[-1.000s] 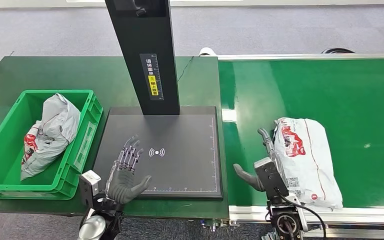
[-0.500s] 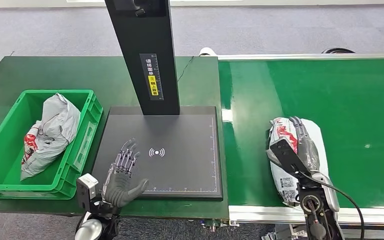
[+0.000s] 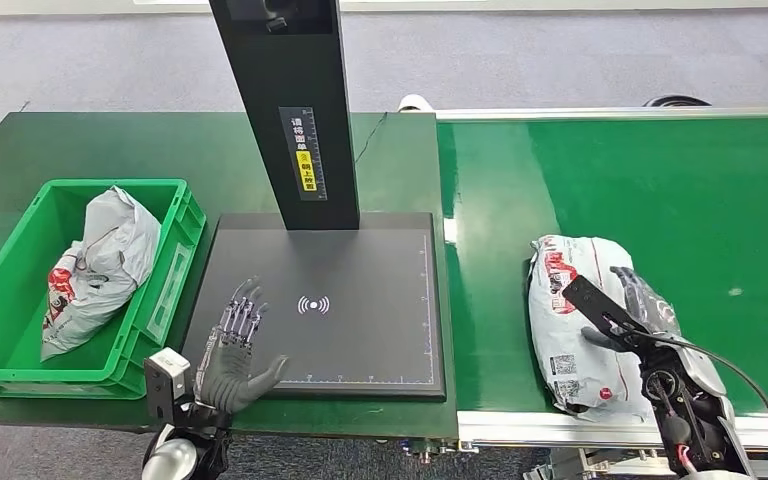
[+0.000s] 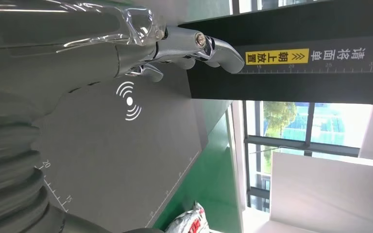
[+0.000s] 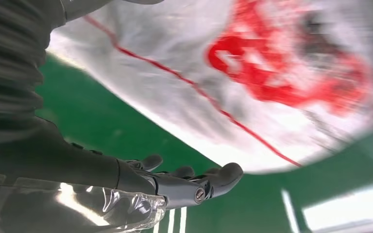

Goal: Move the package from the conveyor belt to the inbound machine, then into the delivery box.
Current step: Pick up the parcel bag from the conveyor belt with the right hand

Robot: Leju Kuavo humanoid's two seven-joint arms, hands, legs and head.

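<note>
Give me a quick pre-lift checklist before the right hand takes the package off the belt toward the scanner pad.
1. Right hand over the package: not ok, it is at the right edge of the bag on the conveyor belt.
2. Firm grip: not ok; the right wrist view is blurred and shows the fingers beside the bag, not around it.
3. Inbound machine pad free: not ok, the left hand hovers open over its near left corner.
4. Path from belt to pad: ok, nothing lies between them.
5. Delivery box has room: ok, one grey bag inside, with space beside it.
</note>
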